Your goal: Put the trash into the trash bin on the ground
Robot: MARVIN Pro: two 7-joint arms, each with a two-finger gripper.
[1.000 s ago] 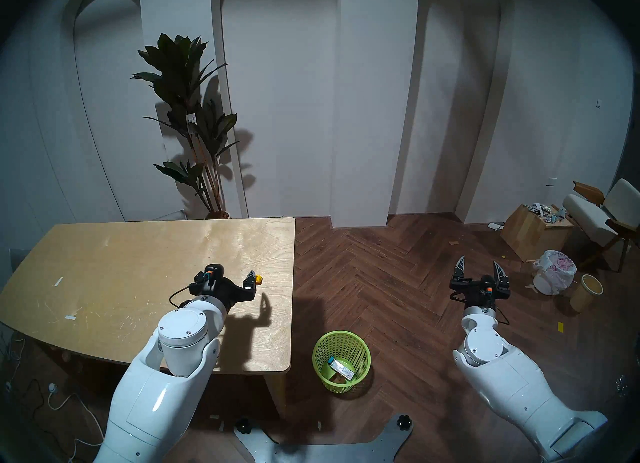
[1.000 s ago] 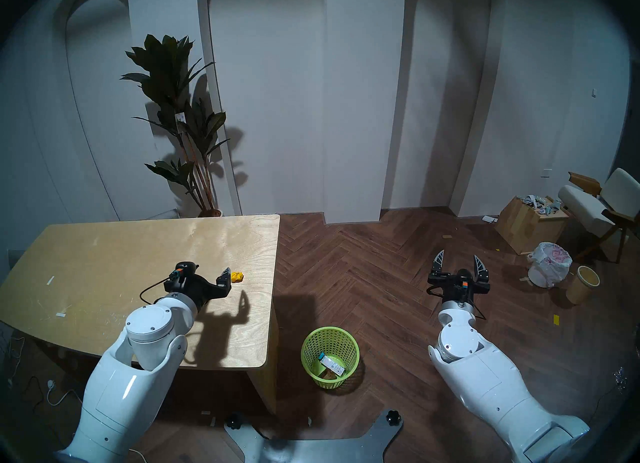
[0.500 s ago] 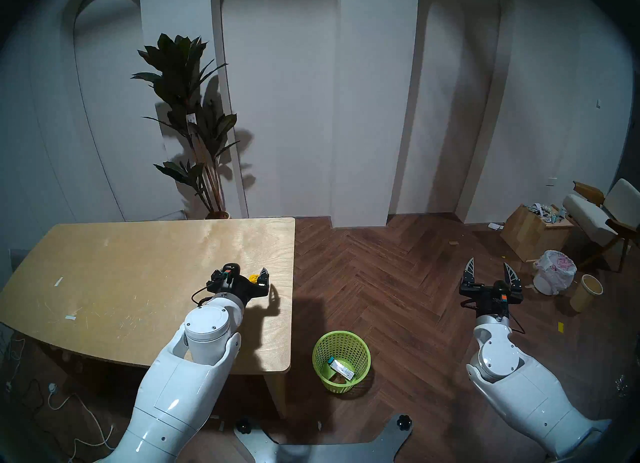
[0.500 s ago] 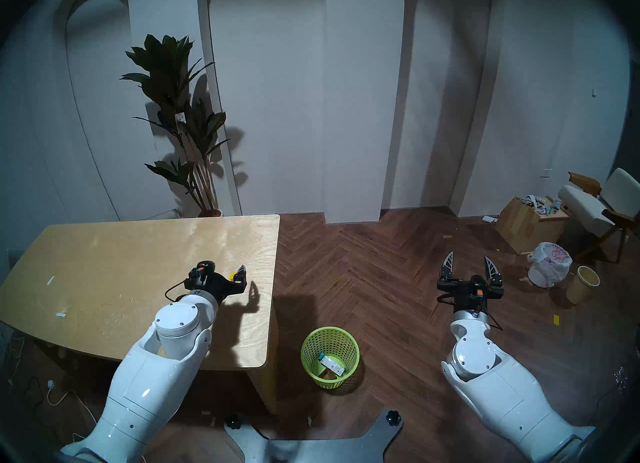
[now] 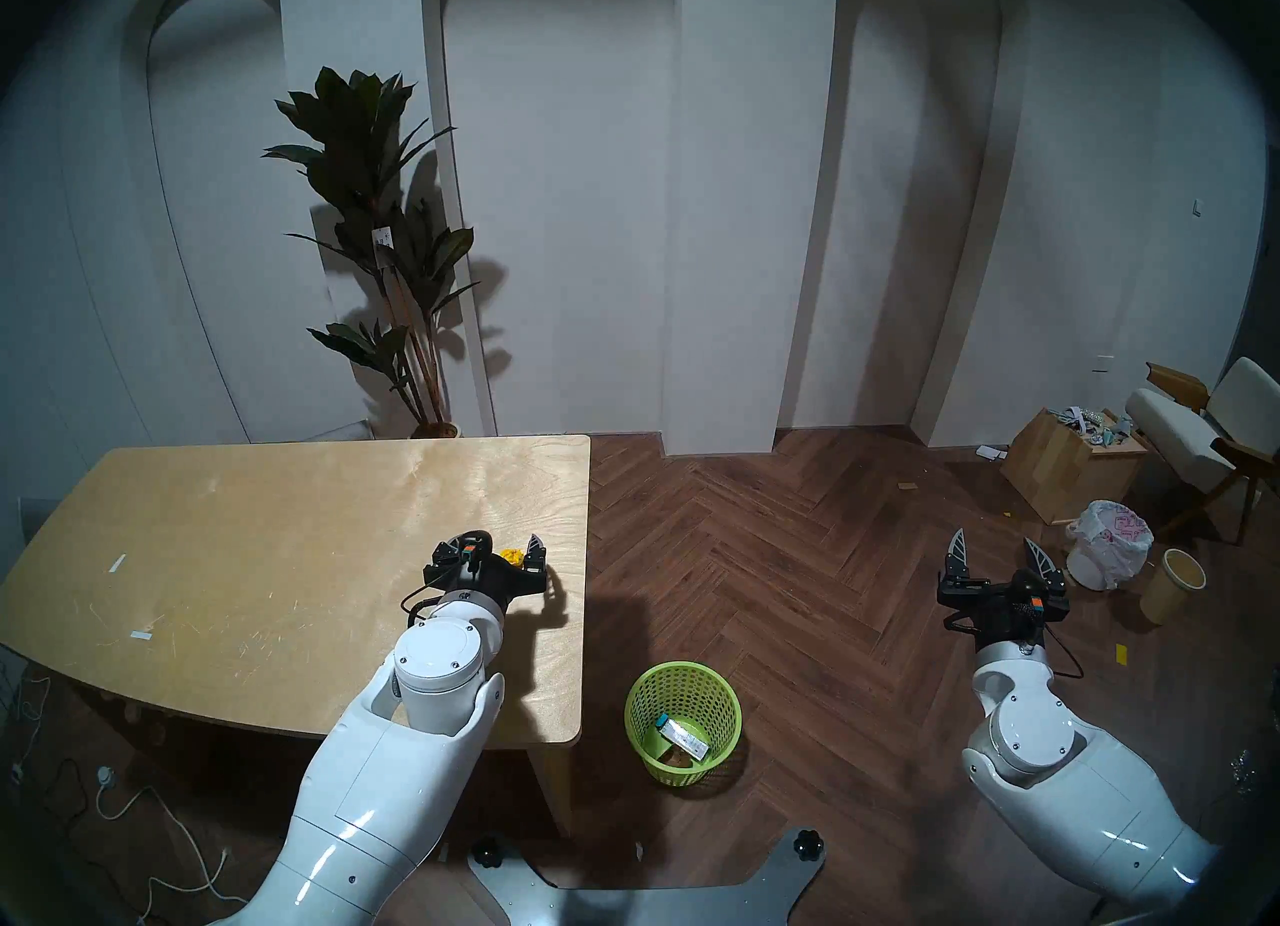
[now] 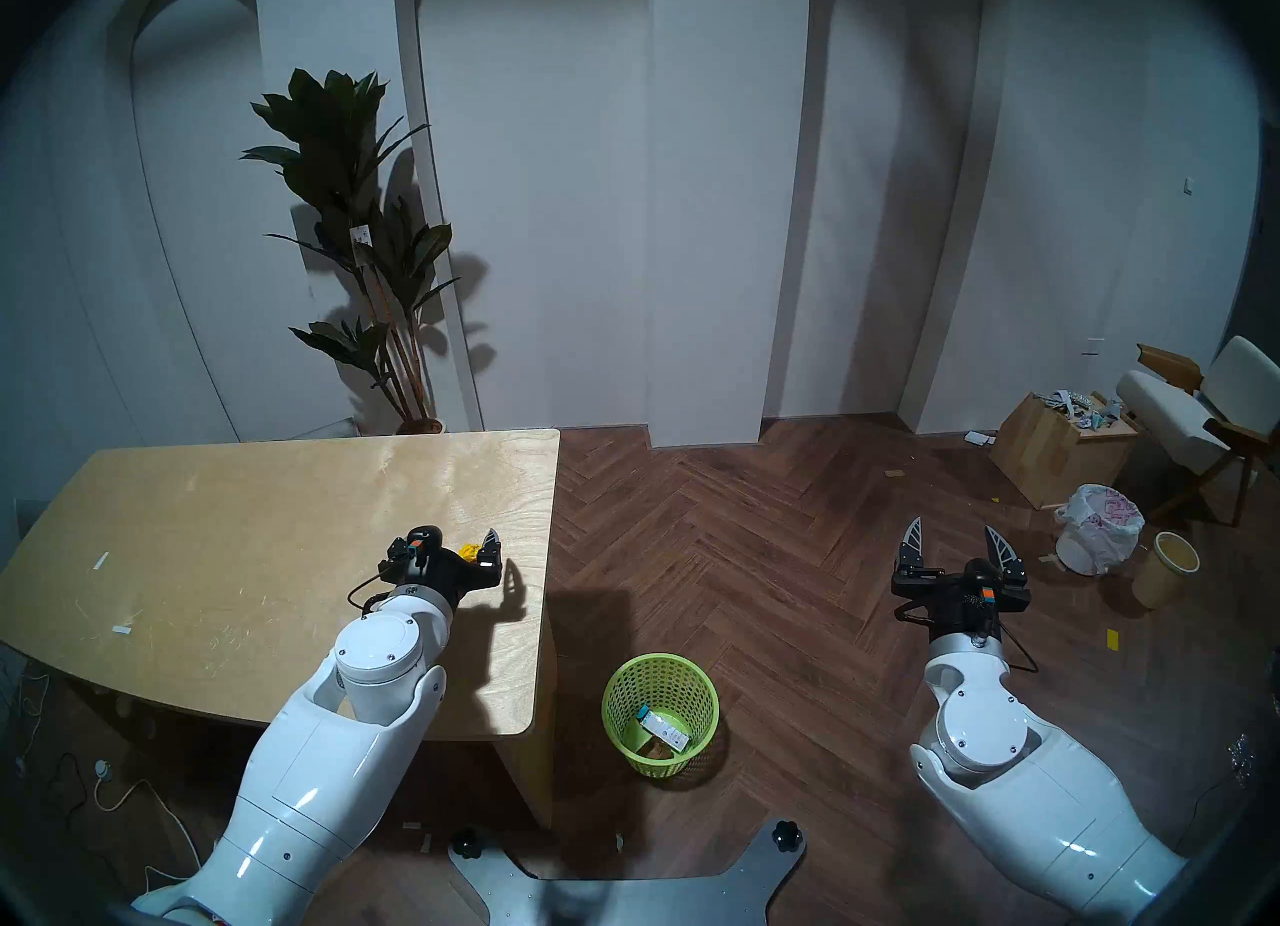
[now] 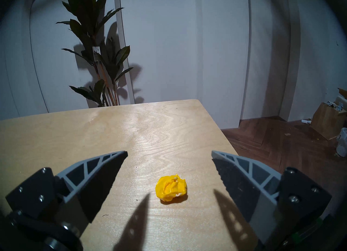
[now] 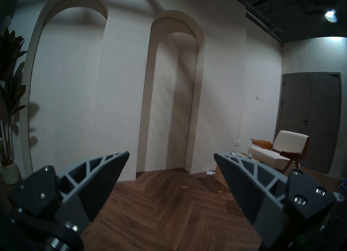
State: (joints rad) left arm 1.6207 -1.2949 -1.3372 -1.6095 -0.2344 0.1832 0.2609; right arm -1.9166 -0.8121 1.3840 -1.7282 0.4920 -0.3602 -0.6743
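A crumpled yellow paper ball [image 7: 171,188] lies on the wooden table [image 5: 277,543] near its right edge. My left gripper [image 7: 168,152] is open just above the table, with the ball between its fingers and nearer the right one. The ball [image 5: 512,555] also shows in the head views [image 6: 471,549]. The lime-green mesh trash bin [image 5: 682,665] stands on the floor right of the table. A blue-and-white carton [image 5: 682,741] lies inside it over a darker item. My right gripper [image 5: 994,538] is open and empty above the floor, far right.
A white bag-lined bin [image 5: 1108,550], a beige bin [image 5: 1174,585], a cardboard box [image 5: 1067,467] and a chair [image 5: 1205,432] stand at the far right. A potted plant [image 5: 388,245] is behind the table. White tape strips [image 5: 118,562] lie on the table's left.
My left arm has moved right and forward, so the open gripper now straddles the yellow ball. My right arm has drifted to the right, still open.
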